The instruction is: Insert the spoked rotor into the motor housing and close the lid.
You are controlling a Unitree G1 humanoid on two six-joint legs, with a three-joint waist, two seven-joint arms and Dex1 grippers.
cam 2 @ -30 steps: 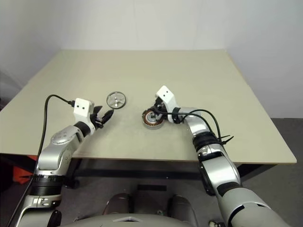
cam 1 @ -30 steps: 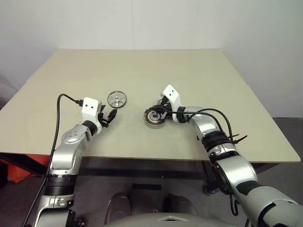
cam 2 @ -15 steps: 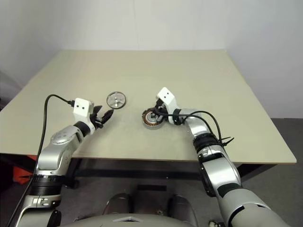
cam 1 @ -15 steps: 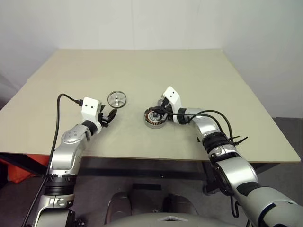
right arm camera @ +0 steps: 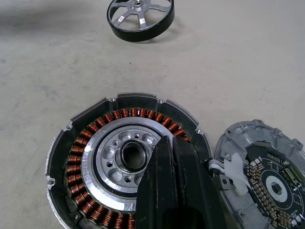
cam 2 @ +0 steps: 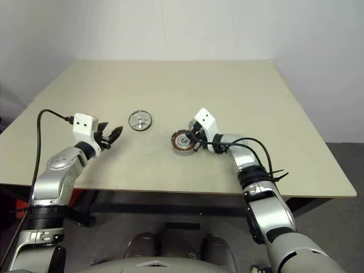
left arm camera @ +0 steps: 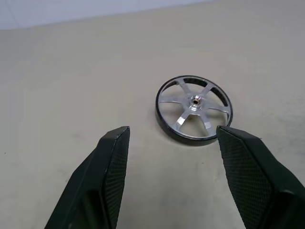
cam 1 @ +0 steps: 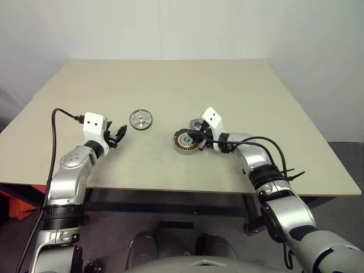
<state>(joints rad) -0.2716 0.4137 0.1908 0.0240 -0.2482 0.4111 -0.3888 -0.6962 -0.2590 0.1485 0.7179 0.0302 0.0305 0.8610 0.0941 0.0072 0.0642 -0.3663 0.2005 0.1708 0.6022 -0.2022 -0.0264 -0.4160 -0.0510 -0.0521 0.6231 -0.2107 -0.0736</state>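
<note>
Now, head view: I see shiny silver spoked rotor (cam 1: 140, 119) flat on beige table (cam 1: 170, 85), apart from thick round dark motor housing with copper windings (cam 1: 185, 141). My left gripper (cam 1: 118, 134) near rotor, released, empty. My right gripper (cam 1: 199, 140) at housing's right edge.

Left wrist view: black fingers (left arm camera: 109, 162) spread wide, rotor ahead between them, untouched.

Right wrist view: fingers clenched together over housing's silver centre, gripping nothing. Dull grey notched lid (right arm camera: 259, 164) just beside housing.
</note>
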